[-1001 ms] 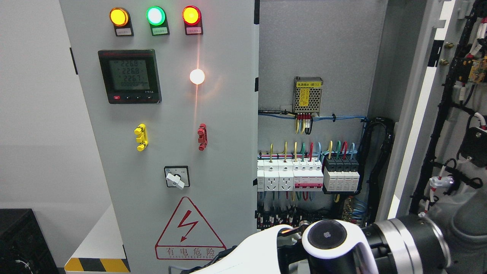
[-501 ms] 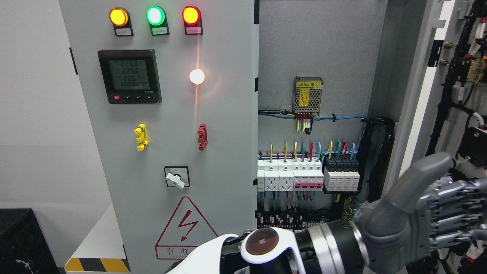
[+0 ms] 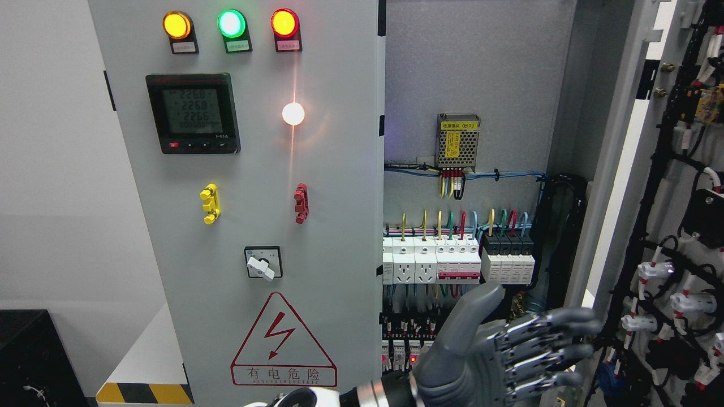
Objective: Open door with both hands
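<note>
My left hand point(image 3: 498, 350) has pulled back and dropped lower than half a second ago — fingers loose and straight, thumb up, gripping nothing. The right door point(image 3: 679, 169) stands swung wide open at the right edge, wiring exposed — the left door point(image 3: 254, 169) is shut.

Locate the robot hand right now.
Head view, bottom edge right of centre: the left hand, fingers spread, holding nothing, sits in front of the open cabinet below the breaker row, fingertips toward the opened right door.
</note>
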`<state>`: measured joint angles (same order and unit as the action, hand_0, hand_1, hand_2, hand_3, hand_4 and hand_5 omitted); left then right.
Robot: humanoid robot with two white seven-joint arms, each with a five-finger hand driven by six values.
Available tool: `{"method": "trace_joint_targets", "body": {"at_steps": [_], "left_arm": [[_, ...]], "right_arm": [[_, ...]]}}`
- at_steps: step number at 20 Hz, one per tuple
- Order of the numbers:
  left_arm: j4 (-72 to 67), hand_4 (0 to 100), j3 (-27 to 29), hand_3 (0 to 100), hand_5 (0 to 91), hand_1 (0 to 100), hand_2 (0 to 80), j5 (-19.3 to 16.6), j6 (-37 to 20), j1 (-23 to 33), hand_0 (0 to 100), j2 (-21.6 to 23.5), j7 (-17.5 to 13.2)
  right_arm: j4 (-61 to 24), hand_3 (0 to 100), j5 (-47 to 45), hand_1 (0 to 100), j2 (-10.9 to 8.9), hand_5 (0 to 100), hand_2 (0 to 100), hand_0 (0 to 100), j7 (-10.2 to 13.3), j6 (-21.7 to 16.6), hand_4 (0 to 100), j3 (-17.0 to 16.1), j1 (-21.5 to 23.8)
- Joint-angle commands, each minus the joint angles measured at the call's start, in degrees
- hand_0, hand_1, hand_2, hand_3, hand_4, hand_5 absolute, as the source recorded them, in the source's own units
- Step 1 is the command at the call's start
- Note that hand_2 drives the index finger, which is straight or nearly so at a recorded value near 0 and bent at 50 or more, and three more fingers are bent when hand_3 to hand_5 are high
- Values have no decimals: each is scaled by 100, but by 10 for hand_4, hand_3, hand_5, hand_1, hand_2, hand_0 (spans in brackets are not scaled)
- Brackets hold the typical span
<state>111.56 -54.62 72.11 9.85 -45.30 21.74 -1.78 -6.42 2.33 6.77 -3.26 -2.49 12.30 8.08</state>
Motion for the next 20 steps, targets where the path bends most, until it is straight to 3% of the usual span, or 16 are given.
{"method": "trace_joint_targets", "body": {"at_steps": [1, 6, 8, 12, 20], "left_arm": [[296, 0, 338, 0, 0, 0, 0, -434, -88, 1417, 0, 1305, -112], [-274, 0, 469, 0, 0, 0, 0, -487, -115, 2532, 0, 1438, -77], [-643, 0, 627, 0, 0, 0, 0, -723, -115, 3086, 0, 1429, -77], [-1600, 0, 1006, 0, 0, 0, 0, -961, -141, 3887, 0, 1088, -77], [-4640, 0, 1050, 0, 0, 0, 0, -1498, -351, 4538, 0, 349, -138]], "right_arm": [[0, 0, 4, 0, 0, 0, 0, 191, 1, -6, 0, 0, 0], [0, 0, 4, 0, 0, 0, 0, 191, 1, -6, 0, 0, 0], [0, 0, 4, 0, 0, 0, 0, 191, 1, 3, 0, 0, 0], [0, 0, 4, 0, 0, 0, 0, 191, 1, -6, 0, 0, 0], [0, 0, 4, 0, 0, 0, 0, 191, 1, 3, 0, 0, 0]]}}
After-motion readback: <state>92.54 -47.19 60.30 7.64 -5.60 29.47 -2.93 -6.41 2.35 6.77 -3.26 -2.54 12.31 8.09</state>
